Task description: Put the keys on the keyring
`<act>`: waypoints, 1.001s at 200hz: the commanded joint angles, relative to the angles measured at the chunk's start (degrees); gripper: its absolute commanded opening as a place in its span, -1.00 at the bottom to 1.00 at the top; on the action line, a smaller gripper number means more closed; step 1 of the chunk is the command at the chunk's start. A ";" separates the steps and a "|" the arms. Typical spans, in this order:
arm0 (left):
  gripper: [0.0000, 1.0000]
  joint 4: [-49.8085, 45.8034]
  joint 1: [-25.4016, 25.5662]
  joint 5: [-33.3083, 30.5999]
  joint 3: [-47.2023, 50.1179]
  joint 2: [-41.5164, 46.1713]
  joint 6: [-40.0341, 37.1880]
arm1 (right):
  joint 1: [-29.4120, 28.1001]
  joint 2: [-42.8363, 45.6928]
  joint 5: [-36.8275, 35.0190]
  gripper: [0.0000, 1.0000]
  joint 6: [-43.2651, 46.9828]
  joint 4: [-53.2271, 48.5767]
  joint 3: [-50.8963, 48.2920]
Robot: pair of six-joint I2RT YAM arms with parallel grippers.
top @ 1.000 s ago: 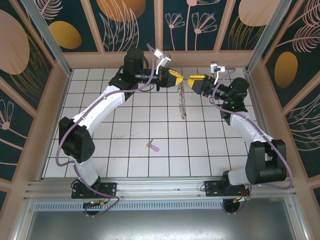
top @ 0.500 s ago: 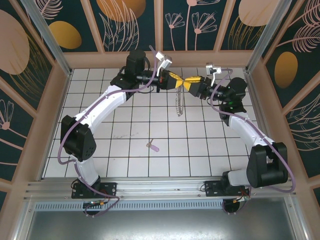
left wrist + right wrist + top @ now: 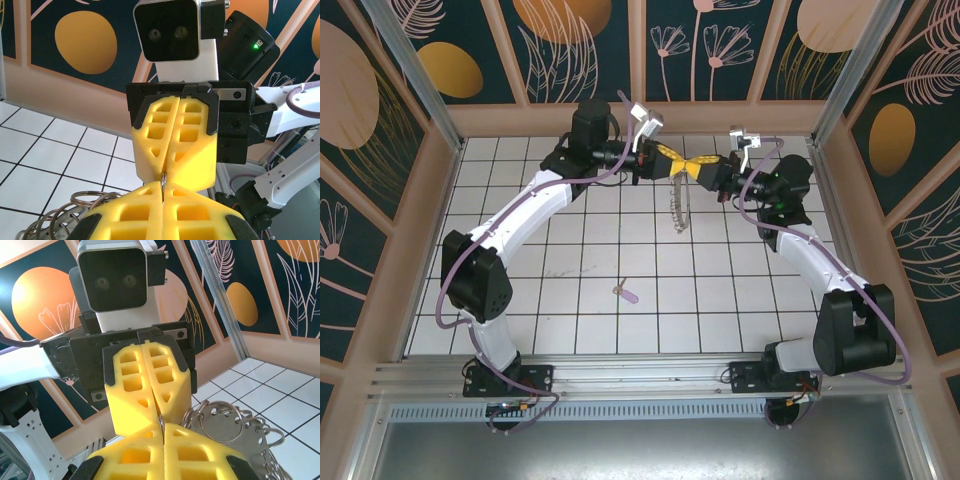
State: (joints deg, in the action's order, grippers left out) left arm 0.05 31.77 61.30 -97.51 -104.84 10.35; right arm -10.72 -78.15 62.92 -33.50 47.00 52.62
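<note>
Keyring (image 3: 678, 207) hangs above the far tiles (image 3: 520, 250), both the left gripper (image 3: 678, 162) and right gripper (image 3: 694, 166) clamped tip-to-tip on what seems its wire, so readying the ring is in hand; next, one likely must fetch the key (image 3: 626, 293) lying well apart, mid-table.

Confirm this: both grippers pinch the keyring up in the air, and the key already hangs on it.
Not quite. The key lies on the table, apart from the keyring, as the top view shows. The left gripper and right gripper do pinch the keyring up in the air.
</note>
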 commanded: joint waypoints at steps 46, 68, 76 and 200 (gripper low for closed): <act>-0.21 18.56 0.23 -7.99 6.76 5.06 10.84 | 0.95 1.22 -2.98 -1.00 -3.55 9.34 -0.15; 0.01 28.91 0.22 -14.35 13.31 9.73 16.60 | 1.21 2.10 -4.73 -1.00 -5.77 13.18 -1.00; 0.07 31.58 0.22 -17.51 15.48 11.20 18.19 | 1.31 2.40 -5.44 -1.00 -6.74 14.78 -1.36; -0.24 60.07 0.40 -15.11 19.82 5.22 43.18 | -1.36 1.81 -19.13 -1.00 -18.87 36.27 -3.32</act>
State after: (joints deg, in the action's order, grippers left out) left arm 50.33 31.99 43.66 -77.89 -97.10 46.19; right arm -11.09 -76.97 47.72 -49.08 73.63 49.06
